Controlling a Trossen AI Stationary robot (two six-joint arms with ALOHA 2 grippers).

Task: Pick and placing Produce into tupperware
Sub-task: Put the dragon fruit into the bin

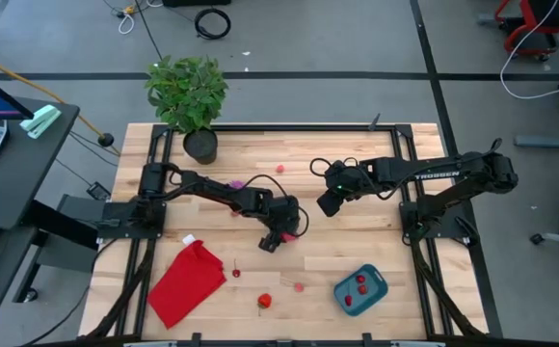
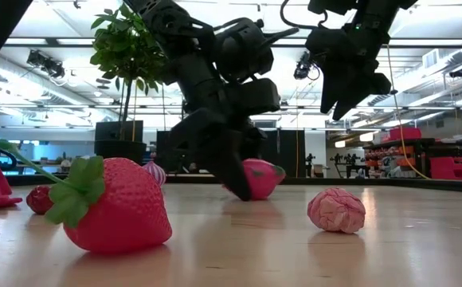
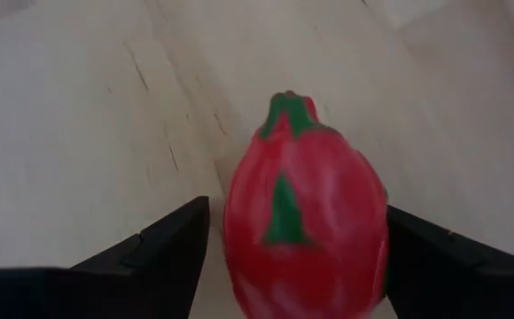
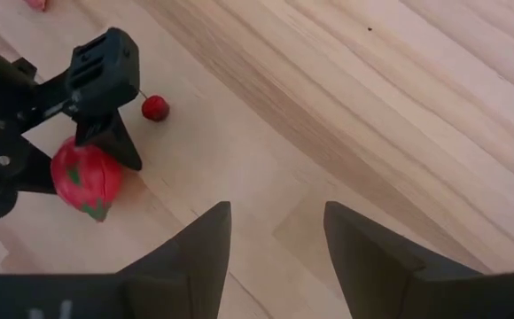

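A red-pink toy fruit with green leaves (image 3: 306, 221) lies on the wooden table near its middle. My left gripper (image 3: 297, 221) is open and slants down over it, one finger on each side; in the high view the gripper (image 1: 273, 238) hides most of the fruit (image 1: 286, 234). My right gripper (image 1: 328, 204) hangs open above the table to the right and holds nothing. The teal tupperware (image 1: 374, 286) stands near the front right with three red pieces inside. Other produce lies loose: a strawberry (image 1: 264, 301), a cherry (image 1: 235, 273) and a pink piece (image 1: 299, 285). My left gripper stands open around the red-pink fruit, its fingers slanting down from above along the fruit's two sides. One finger (image 3: 425, 252) lies right against the fruit's side (image 3: 377, 230); I cannot tell whether it touches. The fruit rests on the table.
A flat red cloth (image 1: 188, 281) lies at the front left. A potted plant (image 1: 191, 96) stands at the far left edge. Two small pieces (image 1: 279, 168) (image 1: 236, 183) lie toward the far side. Bare wood lies between my right gripper and the tupperware.
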